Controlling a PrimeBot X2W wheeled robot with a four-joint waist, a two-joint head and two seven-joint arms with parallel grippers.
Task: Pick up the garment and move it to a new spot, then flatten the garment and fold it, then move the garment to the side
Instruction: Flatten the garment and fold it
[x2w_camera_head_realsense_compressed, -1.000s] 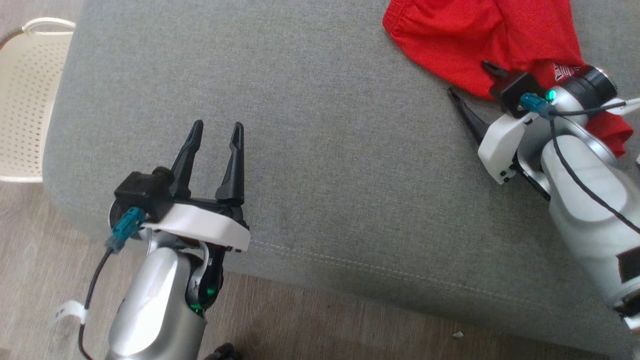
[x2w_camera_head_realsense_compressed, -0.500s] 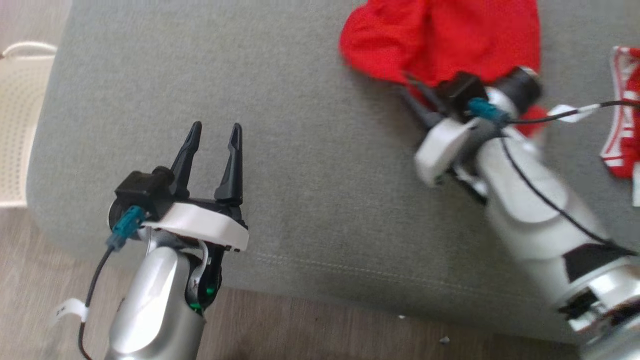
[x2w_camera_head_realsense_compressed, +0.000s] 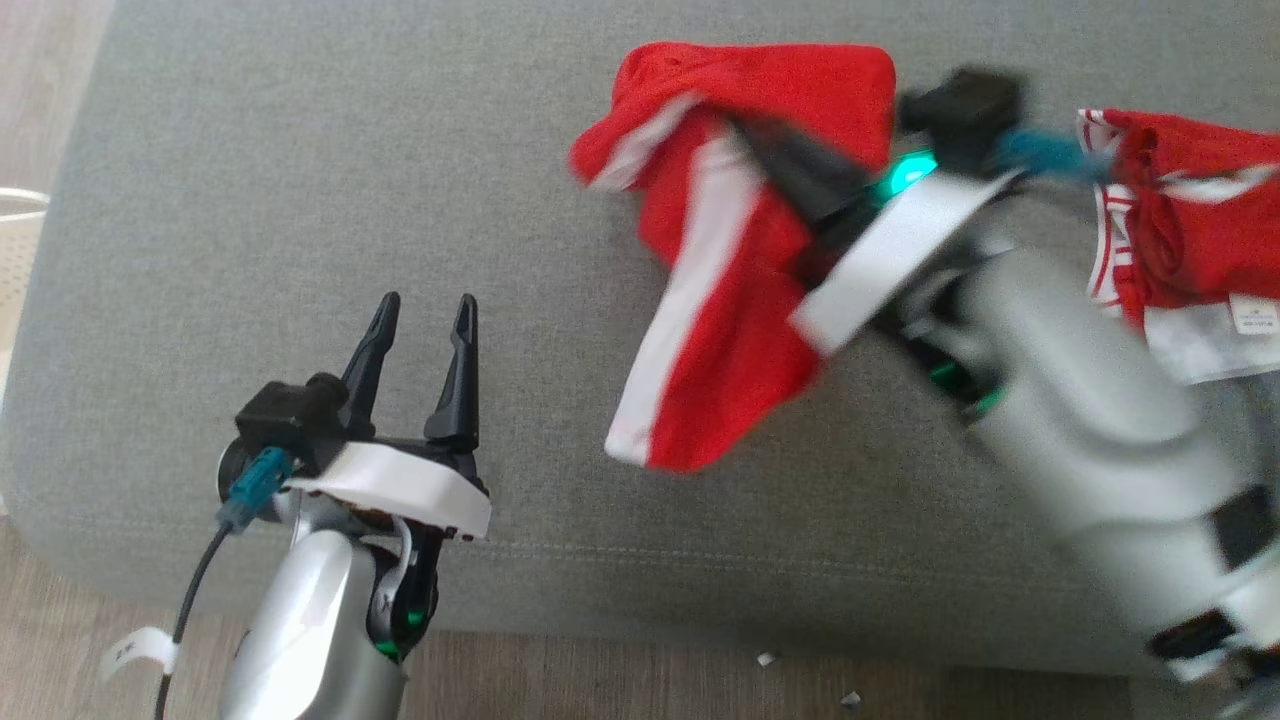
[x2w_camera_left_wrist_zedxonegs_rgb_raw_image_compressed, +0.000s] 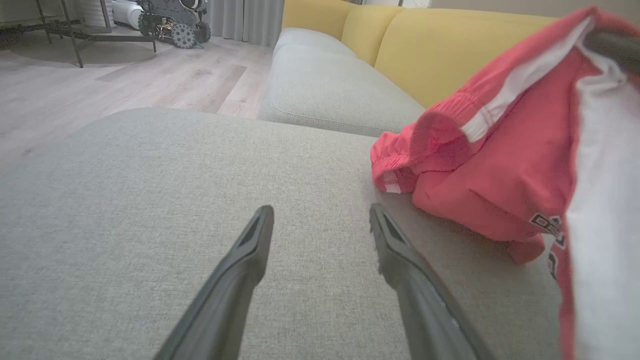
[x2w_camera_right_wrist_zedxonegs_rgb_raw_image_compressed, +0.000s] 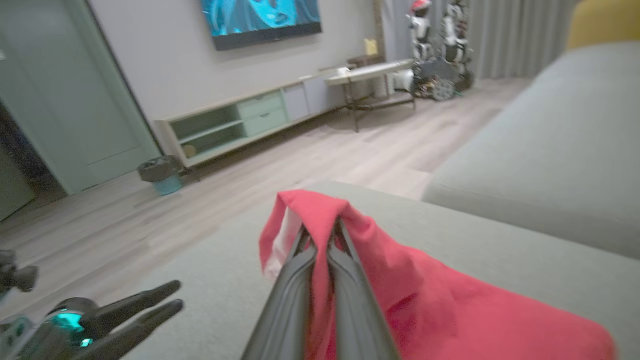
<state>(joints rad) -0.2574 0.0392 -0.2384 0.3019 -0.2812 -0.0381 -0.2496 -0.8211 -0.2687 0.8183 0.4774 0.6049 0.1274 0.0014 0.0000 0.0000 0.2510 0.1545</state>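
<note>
Since 1 second ago the right gripper (x2w_camera_head_realsense_compressed: 748, 132) has gone from spread beside the red fabric garment with white side stripes (x2w_camera_head_realsense_compressed: 735, 330) to pinched shut on it. The cloth now hangs lifted from its fingers. The head camera has swung too, so part of that shift is the view's own.

In the head view, which is motion-blurred, the garment dangles over the middle of the grey woven sofa cushion (x2w_camera_head_realsense_compressed: 300, 180). The left gripper (x2w_camera_head_realsense_compressed: 428, 305) waits near the front edge, its 2 fingers spread wide and empty. A second red-and-white garment (x2w_camera_head_realsense_compressed: 1190, 220) lies at the far right, and the print on its white sewn label (x2w_camera_head_realsense_compressed: 1255, 318) is too small to read.

In the left wrist view the left gripper's fingers stand apart over bare cushion. The lifted garment hangs at the right, bearing dark printed lettering (x2w_camera_left_wrist_zedxonegs_rgb_raw_image_compressed: 549, 224), possibly a crest, that cannot be read.

In the right wrist view the right gripper's tips are closed on a fold of red cloth.

I judge this to be step 1, the pick-up and carry. The next move calls for lowering the garment onto open cushion and releasing it, so both grippers can spread it flat.
</note>
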